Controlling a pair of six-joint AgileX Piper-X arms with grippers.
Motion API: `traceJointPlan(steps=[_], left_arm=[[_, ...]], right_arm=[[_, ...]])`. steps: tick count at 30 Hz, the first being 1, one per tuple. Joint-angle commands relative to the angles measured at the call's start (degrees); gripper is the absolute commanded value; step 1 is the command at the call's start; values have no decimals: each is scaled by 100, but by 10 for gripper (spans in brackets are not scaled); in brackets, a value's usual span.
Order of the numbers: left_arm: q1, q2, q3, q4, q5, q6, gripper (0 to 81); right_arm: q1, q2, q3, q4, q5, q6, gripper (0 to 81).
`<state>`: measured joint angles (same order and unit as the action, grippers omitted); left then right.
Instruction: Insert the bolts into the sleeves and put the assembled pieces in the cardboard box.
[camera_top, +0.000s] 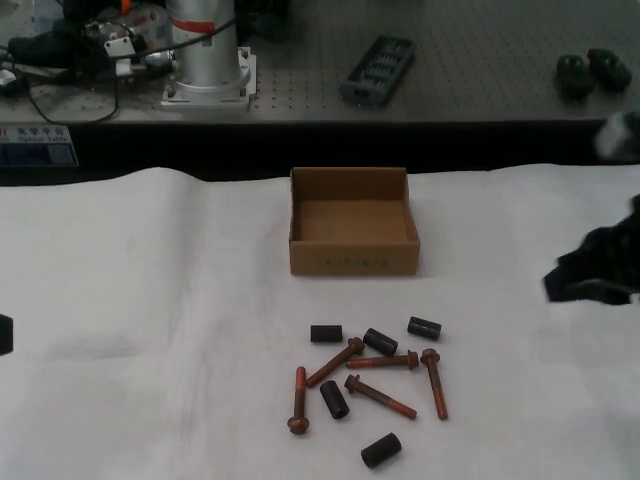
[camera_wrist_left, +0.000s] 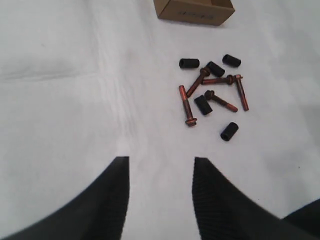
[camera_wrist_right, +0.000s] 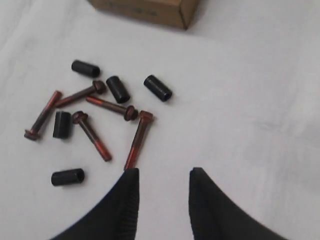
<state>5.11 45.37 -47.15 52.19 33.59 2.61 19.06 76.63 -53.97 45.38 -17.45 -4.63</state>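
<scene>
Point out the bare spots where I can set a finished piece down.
Bare cloth spreads left of the cardboard box and the bolts and sleeves, and again to their right. The box's inside is free. Crowded: in front of the box, where those pieces lie close together.

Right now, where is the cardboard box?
In the high view, the cardboard box sits mid-bench on the white cloth, just beyond the bolts and sleeves.

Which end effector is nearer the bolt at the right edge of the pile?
Right. The right end effector is just short of that bolt, one fingertip close by its shank end. The left end effector is well back from the pile, white cloth between them.
</scene>
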Motion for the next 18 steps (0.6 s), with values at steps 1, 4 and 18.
traceJointPlan(steps=[1,4,18], left_arm=[[-89,91,-90,175,65,212,307],[-134,93,-90,175,65,212,307],[-132,93,-90,175,14,212,307]], right_arm=[[351,527,-249,225,-112,-626,262],[816,1062,-449,181,23,-1419,262],[1913,2588,-1458,-813,2202,-3194,262]])
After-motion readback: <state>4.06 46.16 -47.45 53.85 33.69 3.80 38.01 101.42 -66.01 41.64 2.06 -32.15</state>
